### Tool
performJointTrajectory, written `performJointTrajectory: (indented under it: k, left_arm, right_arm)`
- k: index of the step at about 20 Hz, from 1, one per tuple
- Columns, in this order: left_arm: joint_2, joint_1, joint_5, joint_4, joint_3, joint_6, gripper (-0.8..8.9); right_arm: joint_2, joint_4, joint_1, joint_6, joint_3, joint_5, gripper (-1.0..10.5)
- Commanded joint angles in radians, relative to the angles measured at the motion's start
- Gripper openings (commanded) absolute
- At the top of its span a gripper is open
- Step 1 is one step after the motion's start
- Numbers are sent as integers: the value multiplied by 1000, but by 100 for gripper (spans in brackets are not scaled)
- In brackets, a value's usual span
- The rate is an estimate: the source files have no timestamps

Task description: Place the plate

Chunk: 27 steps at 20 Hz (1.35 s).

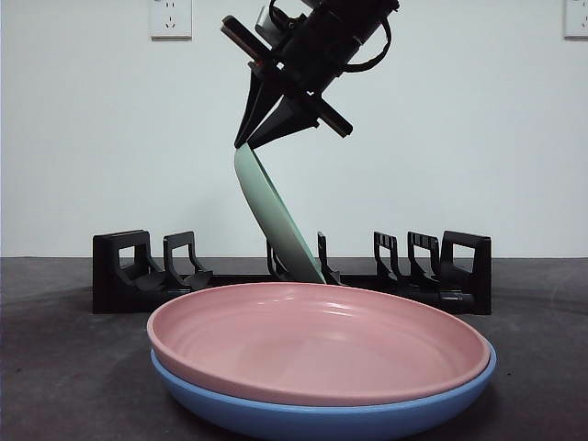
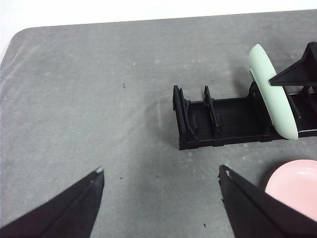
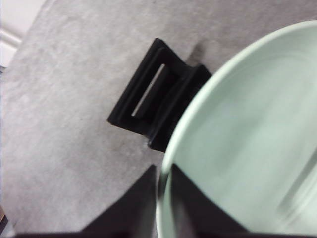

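Note:
A pale green plate [image 1: 276, 216] stands tilted on edge, its lower rim down among the slots of the black dish rack [image 1: 119, 271]. My right gripper [image 1: 255, 140] is shut on the plate's upper rim, coming in from above. In the right wrist view the green plate [image 3: 247, 134] fills most of the picture, and the right gripper [image 3: 163, 173] pinches its rim. The left wrist view shows the green plate [image 2: 272, 94] leaning in the rack [image 2: 223, 119]. My left gripper [image 2: 161, 173] hovers open over bare table, well short of the rack.
A pink plate [image 1: 317, 344] lies stacked on a blue plate [image 1: 322, 418] close in front of the rack. The pink plate [image 2: 297, 186] also shows in the left wrist view. The grey table's rounded corner [image 2: 20, 37] lies beyond the left gripper.

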Motion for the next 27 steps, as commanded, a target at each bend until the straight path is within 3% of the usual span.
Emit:
performJointTrajectory:
  k: [1, 6, 11, 15, 17, 19, 22, 27]
  left_arm:
    - [5, -3, -6, 7, 15, 3, 372]
    - [5, -3, -6, 8, 15, 7, 372]
    - [5, -3, -6, 9, 15, 7, 372]
    - [5, -3, -6, 19, 15, 7, 372]
    - [5, -3, -6, 28, 15, 7, 372]
    - [5, -3, -6, 38, 15, 7, 372]
    - [5, -3, -6, 39, 15, 6, 372]
    - [5, -3, -6, 37, 15, 7, 372]
  right_arm:
    - [23, 12, 10, 11, 28, 2, 11]
    - [21, 1, 8, 29, 69, -96, 11]
    - [21, -105, 11, 24, 206, -111, 11]
    - [21, -268, 23, -32, 363, -127, 11]
    - [21, -395, 40, -97, 443, -121, 11]
    - [21, -537, 70, -164, 506, -61, 11]
    - [21, -711, 146, -232, 556, 101, 11]
    - [2, -724, 315, -227, 554, 249, 11]
